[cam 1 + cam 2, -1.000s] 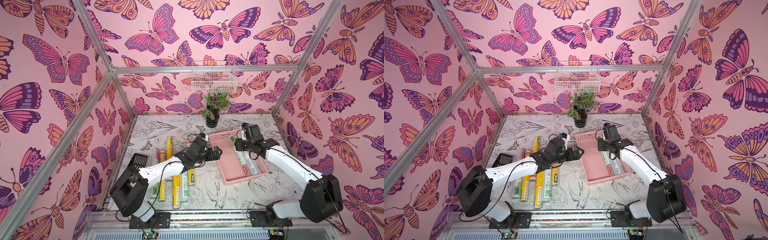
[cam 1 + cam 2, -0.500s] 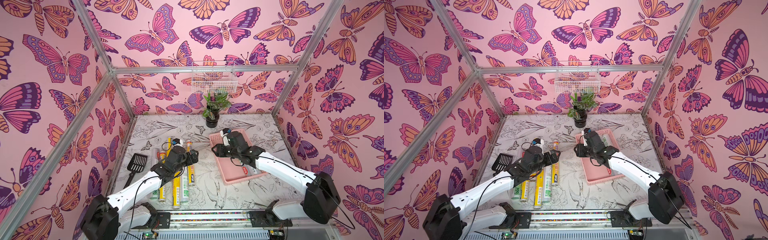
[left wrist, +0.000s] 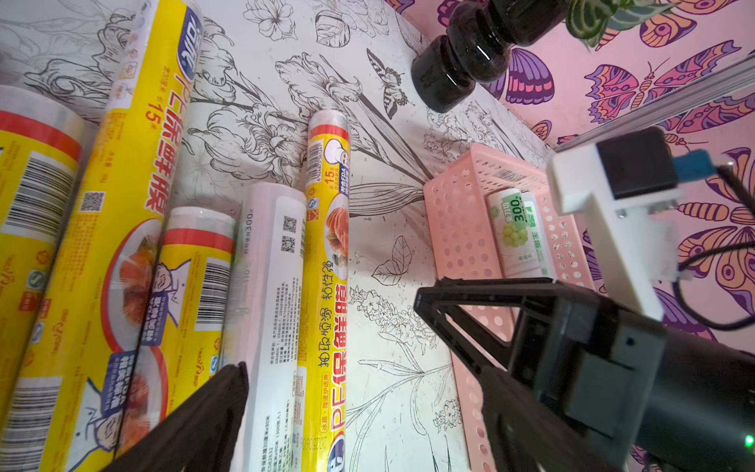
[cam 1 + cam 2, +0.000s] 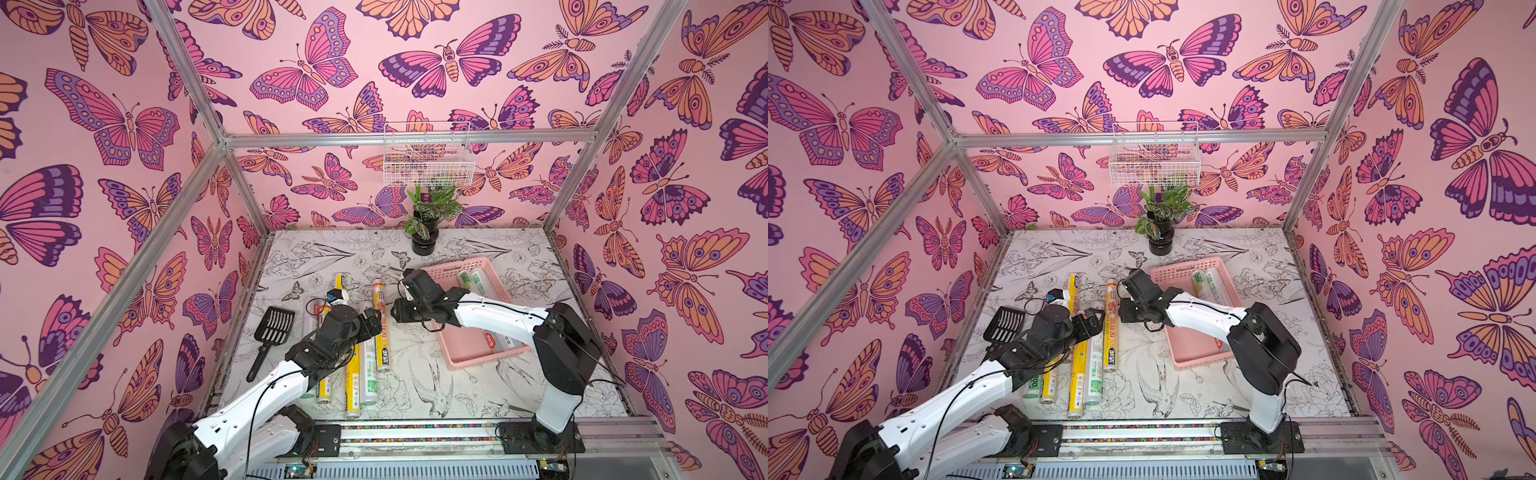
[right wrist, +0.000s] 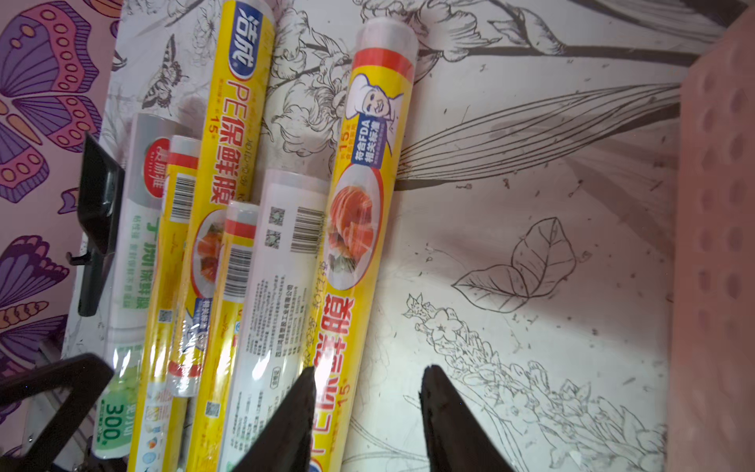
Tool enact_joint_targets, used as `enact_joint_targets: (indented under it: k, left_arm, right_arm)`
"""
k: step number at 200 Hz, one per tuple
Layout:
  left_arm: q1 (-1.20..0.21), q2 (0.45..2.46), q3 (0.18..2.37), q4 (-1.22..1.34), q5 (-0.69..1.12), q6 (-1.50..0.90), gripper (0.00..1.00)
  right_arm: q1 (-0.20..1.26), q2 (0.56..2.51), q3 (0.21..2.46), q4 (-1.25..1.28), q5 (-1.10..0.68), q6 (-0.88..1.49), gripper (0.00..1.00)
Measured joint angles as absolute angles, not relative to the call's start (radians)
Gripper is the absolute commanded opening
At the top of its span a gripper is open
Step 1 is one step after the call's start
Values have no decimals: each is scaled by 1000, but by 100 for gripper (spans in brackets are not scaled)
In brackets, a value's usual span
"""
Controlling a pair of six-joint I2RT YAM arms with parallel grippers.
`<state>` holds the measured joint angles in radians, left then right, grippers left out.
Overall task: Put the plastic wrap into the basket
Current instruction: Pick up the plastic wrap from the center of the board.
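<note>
table rolls: six plastic wrap rolls (image 4: 368, 374) side by side on the table (image 4: 440, 395), not yet in
left gripper (image 4: 372, 322): over that row, fingers (image 3: 204, 408) spread wide, empty
right gripper (image 5: 367, 370): just beside the outermost yellow roll (image 5: 359, 204), fingers set at a narrow gap, nothing between them
basket (image 4: 482, 360): apart from the row, toward the robot's right; two silvery-green rolls (image 4: 467, 279) inside at the far end; red-marked bit (image 4: 491, 340) by the arm, maybe a third, can't tell
progress: about a quarter done by my count, most left
text, long yellow roll (image 5: 235, 135): "PE保鲜膜", "15"
text, outermost yellow roll: "FDA", "15", chef cartoon
text, silvery roll (image 5: 130, 253) by the scoop (image 4: 274, 328): green "300"
text, basket roll: "300", grapes
</note>
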<state>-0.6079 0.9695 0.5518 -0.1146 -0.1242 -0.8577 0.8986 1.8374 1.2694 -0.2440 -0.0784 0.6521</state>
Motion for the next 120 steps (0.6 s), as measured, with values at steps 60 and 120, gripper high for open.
enact_joint_targets:
  k: [60, 120]
  left_arm:
    - [-608, 997, 552, -115, -118, -858, 96]
    - [-608, 997, 552, -115, -112, -858, 96]
  right_arm:
    - [932, 1960, 1384, -282, -88, 655, 46]
    - [938, 2032, 1458, -316, -84, 657, 50]
